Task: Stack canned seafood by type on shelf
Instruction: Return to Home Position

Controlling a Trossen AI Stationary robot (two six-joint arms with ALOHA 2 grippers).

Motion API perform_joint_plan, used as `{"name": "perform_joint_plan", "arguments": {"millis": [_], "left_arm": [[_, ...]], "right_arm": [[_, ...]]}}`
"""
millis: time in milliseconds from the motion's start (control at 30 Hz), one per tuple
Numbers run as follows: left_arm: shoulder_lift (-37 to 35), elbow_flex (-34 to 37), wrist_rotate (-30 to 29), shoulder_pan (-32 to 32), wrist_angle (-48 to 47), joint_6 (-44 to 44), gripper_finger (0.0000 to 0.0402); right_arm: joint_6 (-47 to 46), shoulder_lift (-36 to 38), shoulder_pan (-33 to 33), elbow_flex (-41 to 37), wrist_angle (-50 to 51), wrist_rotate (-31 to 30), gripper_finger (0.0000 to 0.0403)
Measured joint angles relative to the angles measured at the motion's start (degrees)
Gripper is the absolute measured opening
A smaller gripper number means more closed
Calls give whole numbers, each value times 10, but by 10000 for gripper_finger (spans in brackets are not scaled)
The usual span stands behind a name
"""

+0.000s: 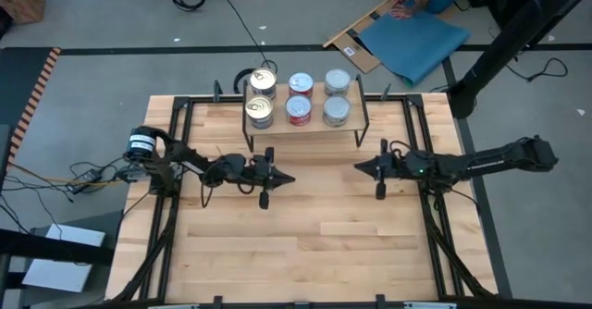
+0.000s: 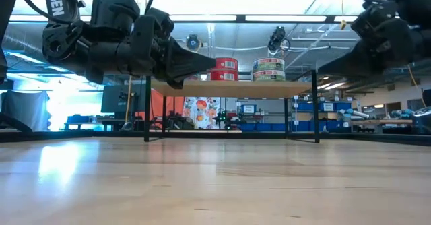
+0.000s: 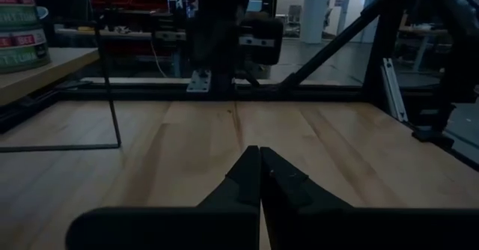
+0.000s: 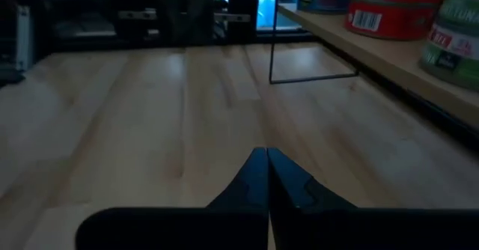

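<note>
All the canned seafood (image 1: 300, 83) I can find sits on the shelf (image 1: 313, 127) at the far side of the worktop (image 1: 305, 244). From above it reads as three columns: gold-topped tins (image 1: 262, 80) at one end, red tins (image 1: 298, 111) in the middle and silver-topped tins (image 1: 337, 111) at the other end. In the low view the red ones and the green-banded ones beside them stand at least two high. I see no tin on the worktop itself, so I judge the sorting done, with only the retreat to make. The left hand (image 1: 287, 178) is clenched on nothing, its fingers (image 3: 251, 177) pressed tip to tip. It hangs above the worktop, in front of the shelf towards the gold end, at about the height of the board. The right hand (image 1: 361, 167) is likewise clenched and empty, in front of the silver end and near that wire leg. The danger I see is the pull-back. If either arm swings sideways or lifts before it draws away, a finger or wrist could clip a thin black leg or the board's front edge. The shelf looks light, and a knock could jolt it enough to slide a top tin off its stack or tip a whole column. The gold stacks worry me most, because the left arm hides them in the low view and I cannot judge how squarely they sit. The two hands also point at each other across the middle, so a crossed path home could bring them together.
</note>
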State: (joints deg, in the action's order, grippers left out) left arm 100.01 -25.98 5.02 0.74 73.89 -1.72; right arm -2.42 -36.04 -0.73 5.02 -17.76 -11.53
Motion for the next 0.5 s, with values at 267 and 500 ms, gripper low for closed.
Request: {"name": "perform_joint_plan", "arguments": {"millis": [267, 500], "left_arm": [[-13, 2, 0, 8, -31, -5, 6], [-130, 79, -42, 29, -59, -1, 6]], "right_arm": [[-13, 123, 0, -46, 58, 3, 2], [-29, 205, -1, -47, 148, -9, 2]]}}
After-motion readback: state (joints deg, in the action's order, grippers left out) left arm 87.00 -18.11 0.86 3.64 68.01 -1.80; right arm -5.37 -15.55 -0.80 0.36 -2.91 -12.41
